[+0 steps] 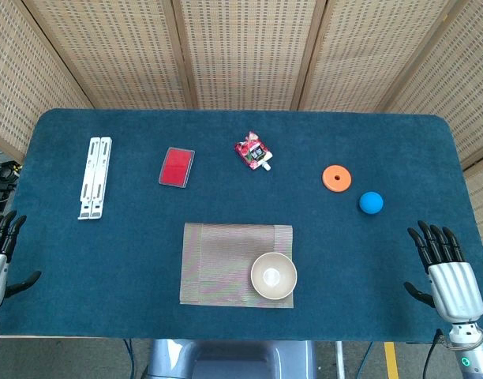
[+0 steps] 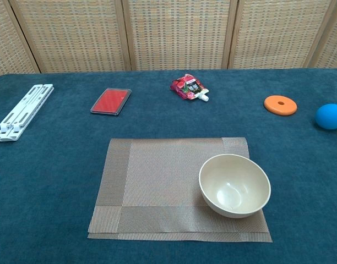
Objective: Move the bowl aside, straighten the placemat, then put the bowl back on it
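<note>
A cream bowl (image 1: 273, 275) (image 2: 234, 185) stands upright and empty on the near right corner of a brown woven placemat (image 1: 222, 262) (image 2: 157, 181). The mat lies near the table's front edge, about square to it. My left hand (image 1: 0, 257) hovers above the front left edge of the table, fingers apart, holding nothing. At the front right edge my right hand (image 1: 445, 272) has its fingers spread and holds nothing. Both hands are far from the bowl and mat. The chest view shows neither hand.
On the blue cloth (image 1: 131, 253) lie a white folding stand (image 1: 95, 177) (image 2: 22, 110) at far left, a red flat case (image 1: 177, 166) (image 2: 110, 100), a red snack pouch (image 1: 252, 151) (image 2: 188, 87), an orange ring (image 1: 336, 178) (image 2: 280, 104) and a blue ball (image 1: 371, 203) (image 2: 330, 116).
</note>
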